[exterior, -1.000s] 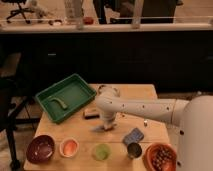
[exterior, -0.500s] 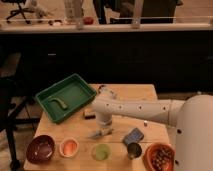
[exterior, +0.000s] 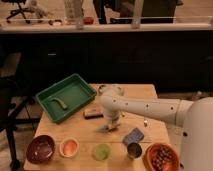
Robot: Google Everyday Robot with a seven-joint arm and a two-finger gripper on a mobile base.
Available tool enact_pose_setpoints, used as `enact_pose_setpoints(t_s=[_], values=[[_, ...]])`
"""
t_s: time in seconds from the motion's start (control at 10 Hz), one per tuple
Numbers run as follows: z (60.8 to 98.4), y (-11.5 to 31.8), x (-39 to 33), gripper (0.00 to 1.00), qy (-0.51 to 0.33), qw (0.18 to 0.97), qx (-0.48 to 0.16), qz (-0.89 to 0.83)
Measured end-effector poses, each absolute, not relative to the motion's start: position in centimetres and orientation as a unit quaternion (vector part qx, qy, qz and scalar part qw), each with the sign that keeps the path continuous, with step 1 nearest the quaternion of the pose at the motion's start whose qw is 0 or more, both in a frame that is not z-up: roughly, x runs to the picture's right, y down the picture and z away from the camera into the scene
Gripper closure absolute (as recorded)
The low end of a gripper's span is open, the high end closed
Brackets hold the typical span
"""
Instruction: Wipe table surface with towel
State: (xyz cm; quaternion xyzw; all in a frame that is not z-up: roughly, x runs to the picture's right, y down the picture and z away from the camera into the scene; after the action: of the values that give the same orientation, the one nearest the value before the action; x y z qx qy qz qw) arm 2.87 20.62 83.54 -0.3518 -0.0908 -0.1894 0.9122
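Observation:
My white arm [exterior: 142, 107] reaches from the right across the wooden table [exterior: 150, 92]. The gripper [exterior: 111, 125] points down at the table's middle, holding a small grey thing [exterior: 106, 129] that may be the towel. A blue-grey folded cloth [exterior: 133, 135] lies just right of the gripper. A dark flat block [exterior: 93, 113] lies just left of it.
A green tray [exterior: 75, 86] with a green item inside stands at the back left. Along the front edge are a dark red bowl [exterior: 41, 148], an orange cup [exterior: 69, 147], a green cup [exterior: 102, 151], a metal cup [exterior: 133, 150] and an orange bowl of nuts [exterior: 161, 157].
The gripper has shifted slightly to the right with the grey thing it holds. The other things have not moved.

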Motion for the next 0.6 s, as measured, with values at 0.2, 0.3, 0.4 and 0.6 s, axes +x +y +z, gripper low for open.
enact_pose_setpoints(t_s=[0.2,0.3,0.4,0.6], values=[[84.5,19.7,2.3,1.00,-0.086,0.914,-0.349,-0.188],[84.7,19.6,1.6,1.00,-0.089,0.913,-0.348,-0.191],[84.6,19.6,0.4,1.00,-0.096,0.912,-0.348,-0.197],[84.0,19.8,-2.3,1.00,-0.124,0.905,-0.344,-0.215]])
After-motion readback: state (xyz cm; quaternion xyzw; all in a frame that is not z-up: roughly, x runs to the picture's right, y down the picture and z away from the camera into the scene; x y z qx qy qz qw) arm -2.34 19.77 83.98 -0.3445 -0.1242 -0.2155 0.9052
